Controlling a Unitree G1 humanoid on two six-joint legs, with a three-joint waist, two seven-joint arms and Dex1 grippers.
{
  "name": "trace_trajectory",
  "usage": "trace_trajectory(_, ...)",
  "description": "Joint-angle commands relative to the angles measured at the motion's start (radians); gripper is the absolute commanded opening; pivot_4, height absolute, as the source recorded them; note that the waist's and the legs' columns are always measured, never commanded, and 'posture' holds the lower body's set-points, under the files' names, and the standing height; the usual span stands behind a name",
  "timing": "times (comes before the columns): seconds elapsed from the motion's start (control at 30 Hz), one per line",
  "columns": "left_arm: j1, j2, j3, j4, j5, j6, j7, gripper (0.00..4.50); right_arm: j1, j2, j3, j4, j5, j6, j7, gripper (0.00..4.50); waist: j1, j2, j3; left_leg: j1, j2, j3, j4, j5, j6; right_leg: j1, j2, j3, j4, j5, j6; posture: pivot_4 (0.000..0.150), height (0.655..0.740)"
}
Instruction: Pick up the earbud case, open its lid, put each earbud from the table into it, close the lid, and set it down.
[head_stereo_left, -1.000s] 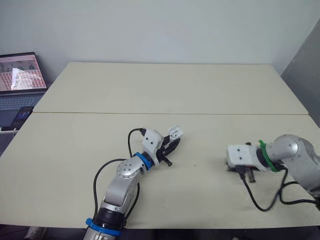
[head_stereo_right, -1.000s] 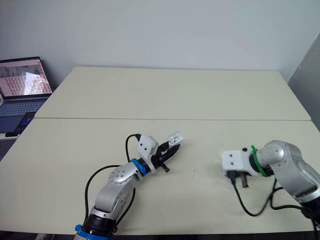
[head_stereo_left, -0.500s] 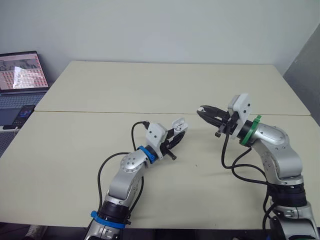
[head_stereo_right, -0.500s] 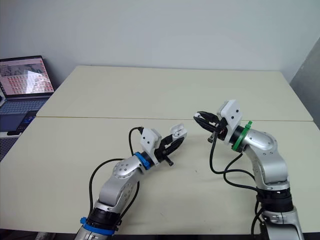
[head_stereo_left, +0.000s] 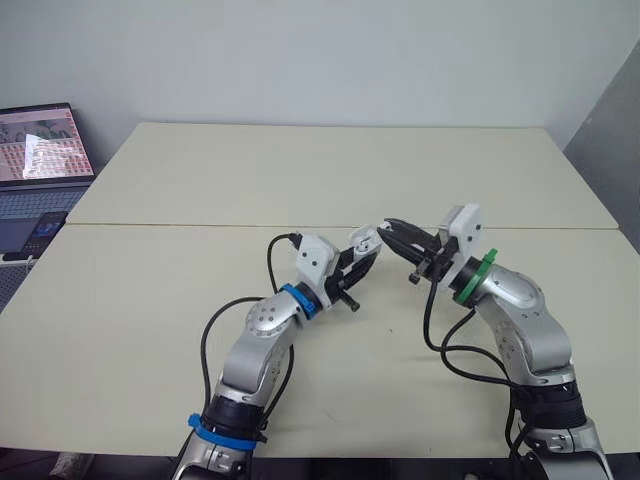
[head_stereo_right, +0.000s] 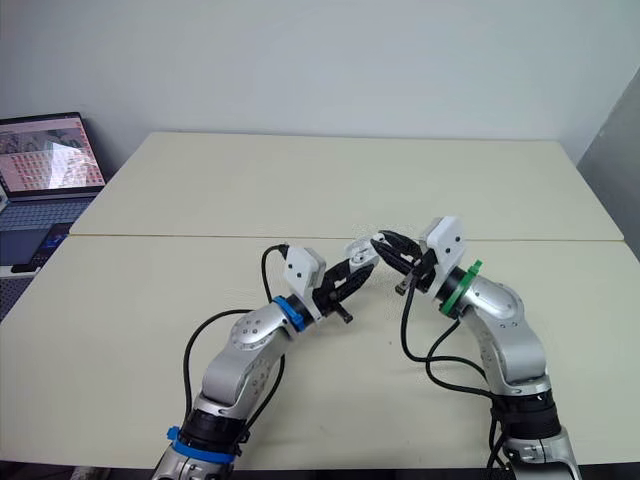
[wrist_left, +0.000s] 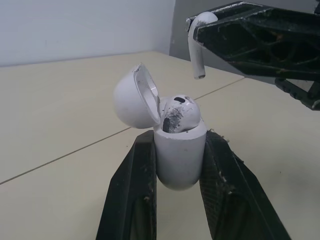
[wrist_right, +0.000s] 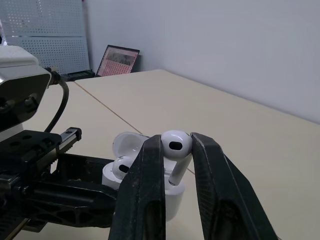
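Near open case (wrist_left: 180, 150), right end effector (head_stereo_left: 390, 228) brought earbud (wrist_left: 198, 45)

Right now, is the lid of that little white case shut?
No, the earbud case has its lid flipped open, and one earbud sits inside it.

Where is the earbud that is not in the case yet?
The earbud is pinched in the right gripper, in the air close to the open case held by the left gripper.
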Motion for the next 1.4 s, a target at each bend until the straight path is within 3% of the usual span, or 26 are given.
trace_trajectory(0.03,-0.014,-0.007,0.004,-0.042,-0.016,-0.002,0.000,0.76,-0.009,-0.012,0.001,-0.004,0.005,-0.037,0.007,0.41,0.000,0.000,0.000,0.000,0.000,0.000,0.000,0.000,0.000,0.000,0.000,0.000,0.000,0.000,0.000,0.150,0.7400)
trace_trajectory(1.37,0.035,0.011,-0.005,-0.078,-0.040,-0.008,-0.048,0.76,0.000,-0.061,0.072,0.061,-0.019,-0.028,0.008,0.41,0.000,0.000,0.000,0.000,0.000,0.000,0.000,0.000,0.000,0.000,0.000,0.000,-0.001,0.000,0.000,0.150,0.7400)
trace_trajectory(1.4,0.035,0.011,-0.005,-0.077,-0.039,-0.009,-0.048,0.76,0.001,-0.063,0.070,0.057,-0.019,-0.028,0.008,0.76,0.000,0.000,0.000,0.000,0.000,0.000,0.000,0.000,0.000,0.000,0.000,0.000,-0.001,0.000,0.000,0.150,0.7400)
